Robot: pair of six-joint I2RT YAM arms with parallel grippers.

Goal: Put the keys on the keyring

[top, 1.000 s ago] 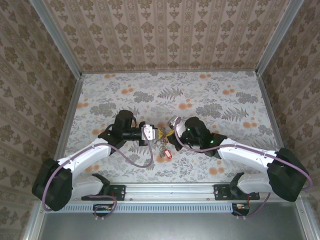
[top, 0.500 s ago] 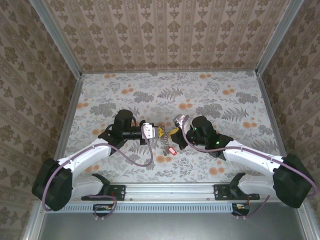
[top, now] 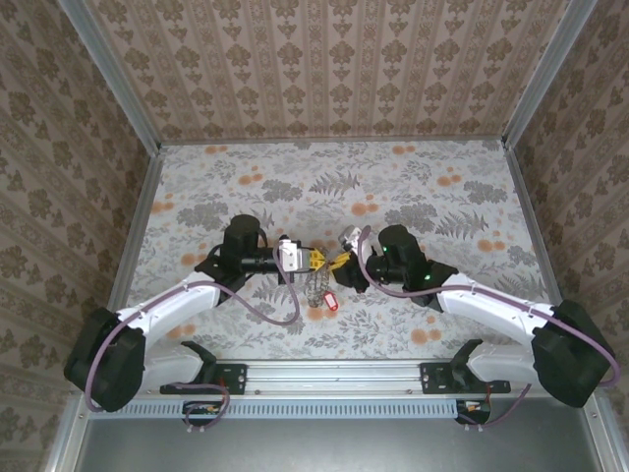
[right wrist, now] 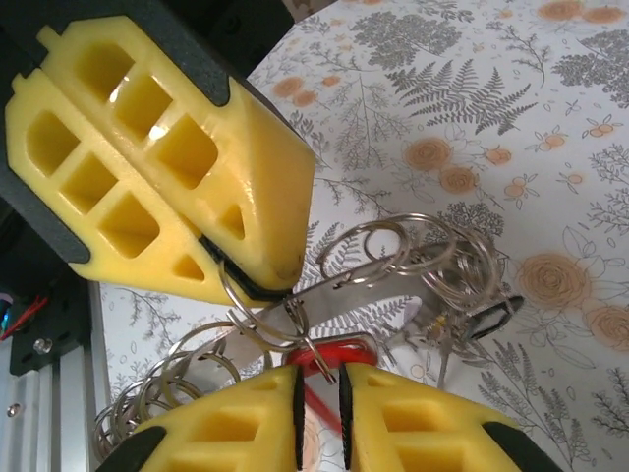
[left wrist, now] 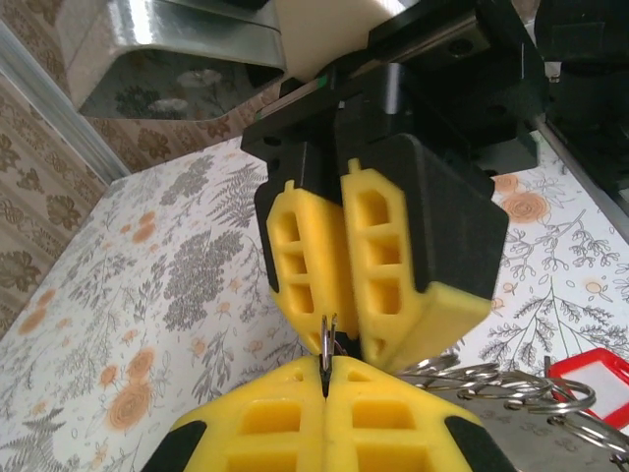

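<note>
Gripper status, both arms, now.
Left gripper: closed on the keyring.
Right gripper: jaws slightly apart at a small ring; grip cannot be told.

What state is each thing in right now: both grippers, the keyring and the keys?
left gripper: shut, pinching the keyring's wire.
right gripper: jaws a narrow gap apart at a small ring; whether it grips is unclear.
keyring: held edge-on in the left gripper, between the two grippers.
keys: bunched on small rings, hanging below the grippers.
red tag: lowest part of the bunch; I cannot tell if it touches the table.
</note>
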